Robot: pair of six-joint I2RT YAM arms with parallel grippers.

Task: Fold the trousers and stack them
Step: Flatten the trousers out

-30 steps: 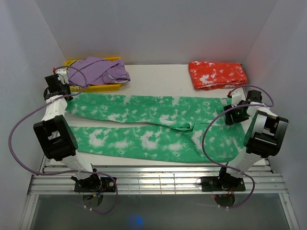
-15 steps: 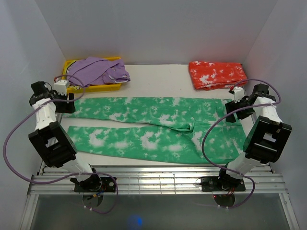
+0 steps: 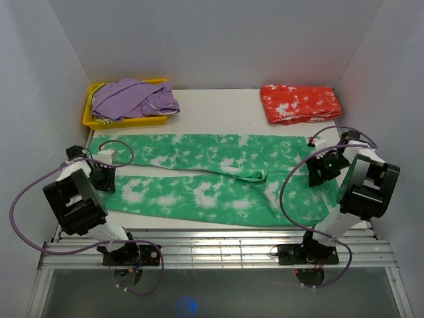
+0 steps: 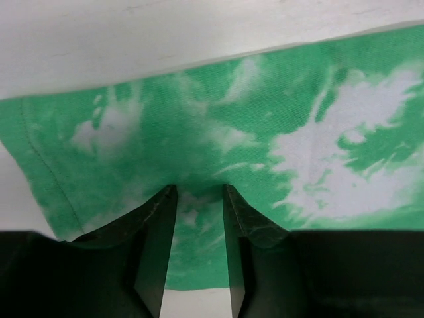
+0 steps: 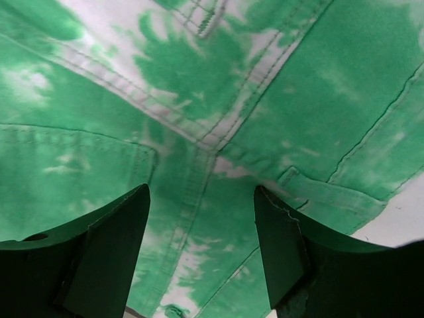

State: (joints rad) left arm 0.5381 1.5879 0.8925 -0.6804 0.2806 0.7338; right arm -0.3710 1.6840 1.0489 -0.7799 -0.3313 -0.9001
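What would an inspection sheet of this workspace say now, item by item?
Surface: white table, partly bare.
Job's things: green trousers spread flat, legs to the left; red-orange trousers folded at the far right.
Clutter: purple garment in yellow tray, far left.
Grippers: left gripper low over a leg hem, jaws narrow, grip unclear; right gripper open over the waist.
Cables: purple cables loop from both arms.
Surroundings: white walls; nothing else seen.

Mid table (image 3: 218,106) covered by green trousers (image 3: 212,179); yellow bin (image 3: 122,122) back-L, red-orange trousers (image 3: 301,104) back-R block corners.
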